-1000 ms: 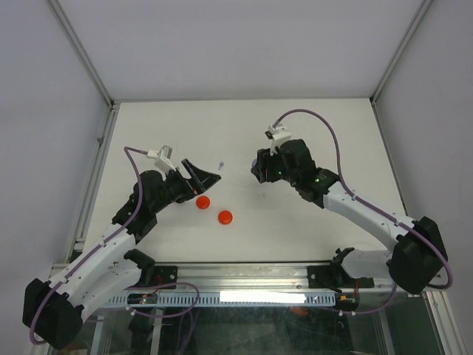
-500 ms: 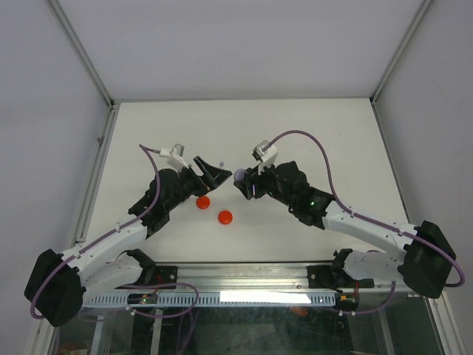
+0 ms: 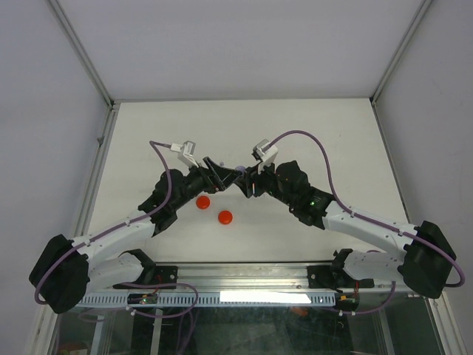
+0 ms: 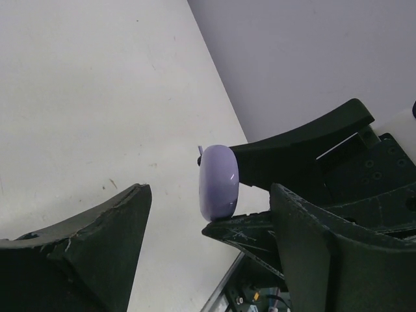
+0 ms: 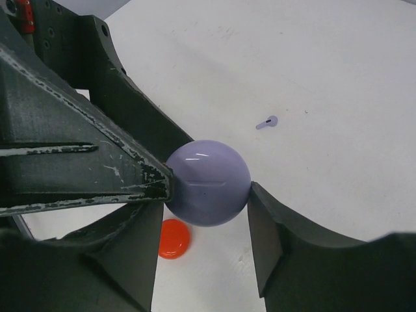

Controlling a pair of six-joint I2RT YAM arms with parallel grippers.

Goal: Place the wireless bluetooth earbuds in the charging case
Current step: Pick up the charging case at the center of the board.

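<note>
My right gripper (image 5: 209, 192) pinches the glossy lavender charging case (image 5: 208, 175) above mid-table, and its lid looks shut. My left gripper (image 4: 209, 195) stands wide either side of it, not touching. One lavender earbud (image 5: 267, 122) lies loose on the table (image 5: 338, 78), apart from the case. Its long axis is flat, but I can't tell its scene heading. Likely light, stiff and slick, so I'd pinch the bulb, not the stem.
</note>
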